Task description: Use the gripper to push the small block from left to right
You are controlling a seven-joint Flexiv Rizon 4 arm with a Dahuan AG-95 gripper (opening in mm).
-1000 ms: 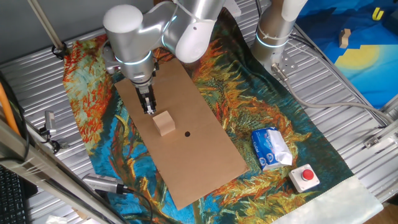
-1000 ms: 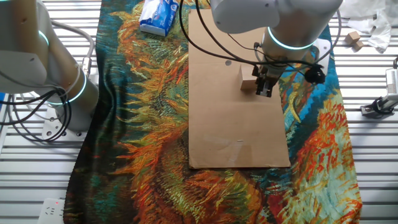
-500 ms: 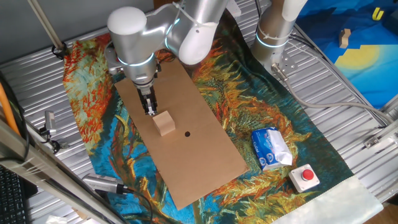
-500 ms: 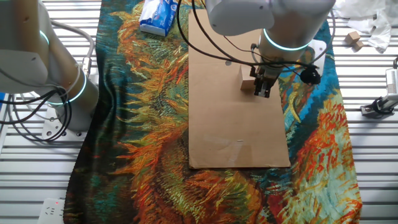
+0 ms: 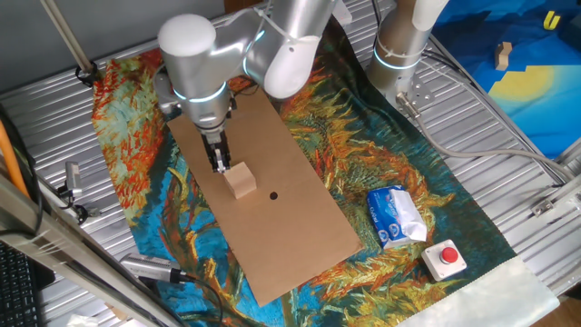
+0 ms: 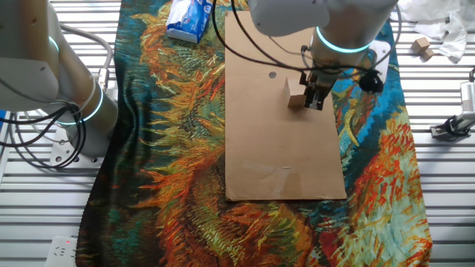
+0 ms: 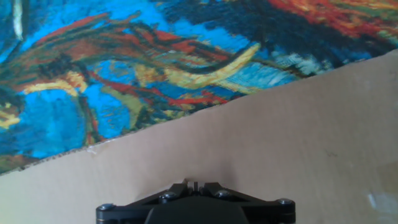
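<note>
A painted cloth [image 5: 399,145] in orange, blue and yellow covered the middle of the metal table [image 5: 508,182]. On this cloth lay a long brown board [image 5: 290,209], running from the upper left to the lower centre in one fixed view. My arm [image 5: 195,54] came down from the top of the frame over the upper part of the board, and a second arm [image 5: 404,41] stood upright at the upper right, off the board.

My gripper [image 5: 219,162] pointed down at the board in the left half of that frame. In the other fixed view my gripper [image 6: 315,100] was in the upper right part. Its fingers stood close together, with only a narrow gap, and held nothing.

The small block [image 5: 240,179] sat on the board just right and below the gripper tip. It was right beside the fingers, but I could not tell if they touched. In the other fixed view the small block [image 6: 295,98] was just left of the fingers.

A blue and white packet [image 5: 396,218] lay on the cloth at the lower right, and near it a box with a red button [image 5: 446,258].

The hand view showed only the board [image 7: 261,155] and the cloth [image 7: 124,68].
</note>
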